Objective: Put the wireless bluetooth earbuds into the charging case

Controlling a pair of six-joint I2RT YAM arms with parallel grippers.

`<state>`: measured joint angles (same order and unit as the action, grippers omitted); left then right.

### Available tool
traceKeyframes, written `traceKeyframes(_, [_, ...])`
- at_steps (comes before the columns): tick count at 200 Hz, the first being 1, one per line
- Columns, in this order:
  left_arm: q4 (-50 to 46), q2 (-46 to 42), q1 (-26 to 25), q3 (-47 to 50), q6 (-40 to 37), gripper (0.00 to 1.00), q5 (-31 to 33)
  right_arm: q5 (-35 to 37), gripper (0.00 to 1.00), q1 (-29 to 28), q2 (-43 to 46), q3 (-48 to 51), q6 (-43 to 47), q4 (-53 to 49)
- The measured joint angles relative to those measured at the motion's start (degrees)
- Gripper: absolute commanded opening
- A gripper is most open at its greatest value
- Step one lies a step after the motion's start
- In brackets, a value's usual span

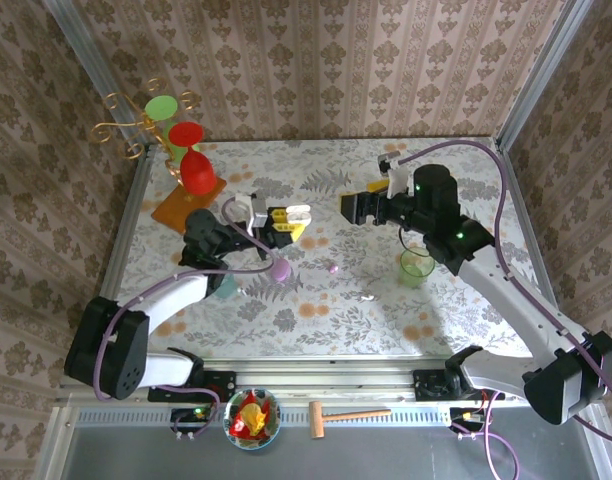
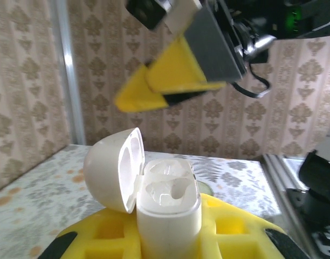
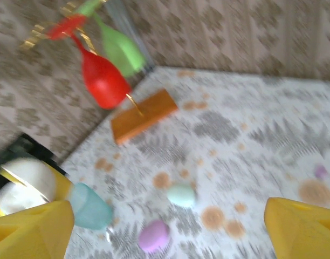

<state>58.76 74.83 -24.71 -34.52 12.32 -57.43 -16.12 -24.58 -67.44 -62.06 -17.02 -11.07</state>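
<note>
Nearby: lilac earbud [image 1: 333,267], lilac case [image 1: 279,271], teal cup [image 1: 224,287].

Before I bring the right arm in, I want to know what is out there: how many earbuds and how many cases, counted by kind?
Earbuds on the table: 3, the lilac earbud and two pale earbuds
White case, lid open, held in the left pincer: 1
Oval cases lying on the table: 2, the lilac case and the mint case
Total: 6

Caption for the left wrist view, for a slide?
Left end effector holds the open white charging case, both wells empty.
</note>
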Motion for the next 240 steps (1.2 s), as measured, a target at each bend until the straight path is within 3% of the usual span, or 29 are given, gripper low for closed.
traceKeyframes(47, [1.7,-1.2,3.0,1.4,-2.0,0.00,4.2,15.2,0.84,-7.6,0.0,0.2,-10.5,-17.4])
traceKeyframes(88, [5.2,-0.8,3.1,2.3,-2.1,0.00,5.0,24.8,0.69,-17.4,0.1,7.4,-28.3,-25.4])
traceKeyframes(126, [7.7,0.2,3.1,2.4,-2.0,0.00,5.0,25.0,0.58,-20.1,0.2,17.6,-42.5,-24.7])
traceKeyframes(160, [8.3,0.2,3.1,2.4,-2.0,0.00,5.0,25.0,0.45,-20.3,-2.3,20.8,-50.9,-20.7])
traceKeyframes(199, [8.9,0.2,3.1,2.8,-1.6,0.00,4.9,24.7,0.35,-20.0,-6.8,22.2,-56.7,-15.8])
traceKeyframes(240, [9.0,0.2,3.1,2.8,-1.5,0.00,4.7,24.5,0.32,-18.3,-9.1,23.7,-59.8,-13.0])
